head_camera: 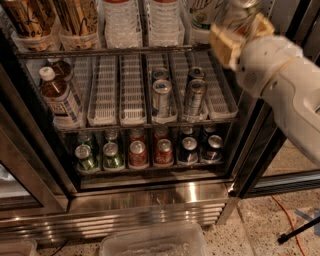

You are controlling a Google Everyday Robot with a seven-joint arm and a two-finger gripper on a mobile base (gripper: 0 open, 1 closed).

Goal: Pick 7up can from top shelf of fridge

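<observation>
**Can clamped at the shelf's right end**

We see the gripper [239,29] at the top right, just in front of the right end of the top shelf [115,51] of the fridge [150,195]. Its tan pads [224,45] stand either side of a slim pale can with a shiny lid, which we take to be the 7up can [240,12]. The jaws are drawn in narrow on its body, low down. That leaves the lid free and, we think, puts the grip near the can's weight.

The can leans a little off upright, following the tilt of the wrist. The white arm [290,95] reaches in from the right, probably so that it stays out of the racks below.

A second white can [199,15] with green print stands just left of the gripper in the shelf's second-to-last lane, near enough to be knocked. We judge the grasp made, with the can not yet drawn clear of the fridge.
</observation>
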